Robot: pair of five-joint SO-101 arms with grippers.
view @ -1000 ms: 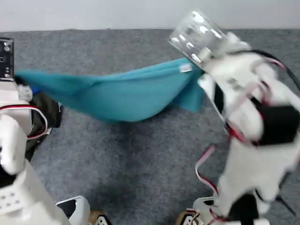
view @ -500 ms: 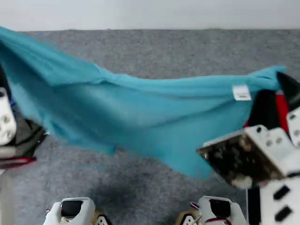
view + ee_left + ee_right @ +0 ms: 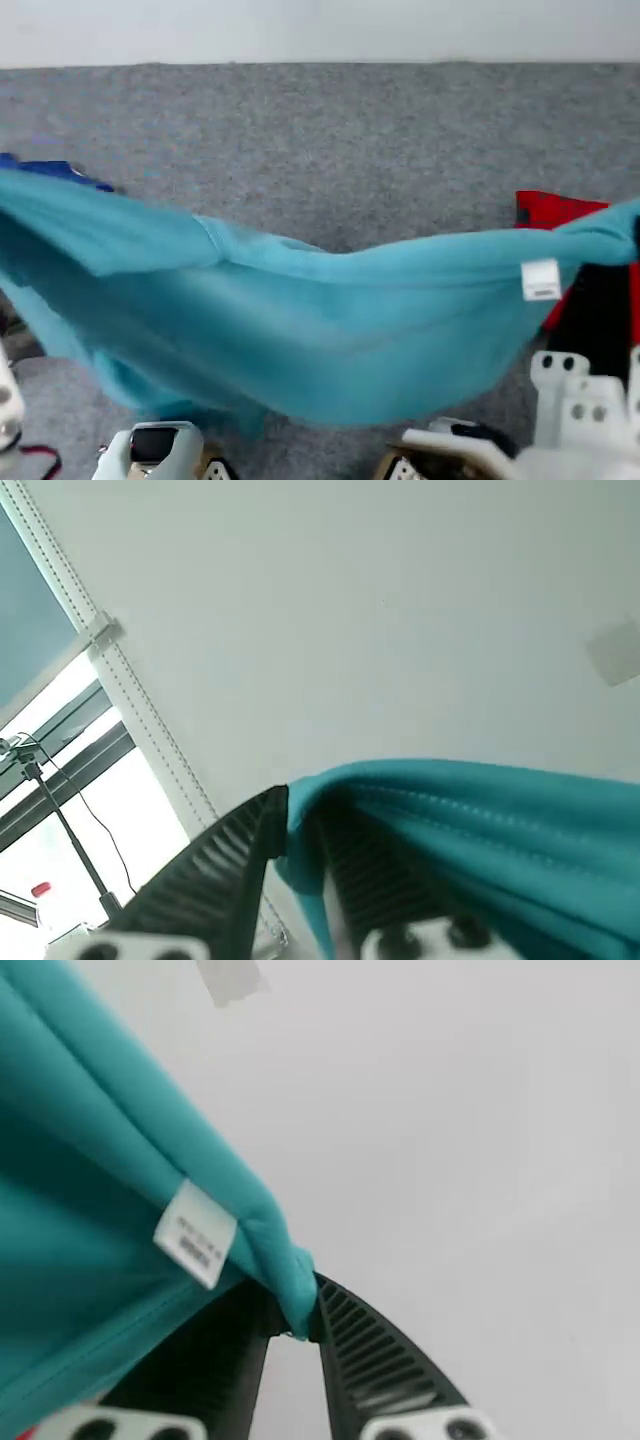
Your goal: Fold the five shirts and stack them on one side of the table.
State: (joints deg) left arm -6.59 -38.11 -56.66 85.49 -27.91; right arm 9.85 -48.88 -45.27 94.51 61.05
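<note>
step: spread shirt | left claw, right claw: each clamped on its edge | advice: hold taut, lower level onto tabletop

Grey table, red shirt and blue cloth at opposite edges

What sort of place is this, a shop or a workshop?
Likely an indoor lab or office: a grey felt-covered table, a plain white wall, and a window with a blind. A shirt hangs stretched above the table.
</note>
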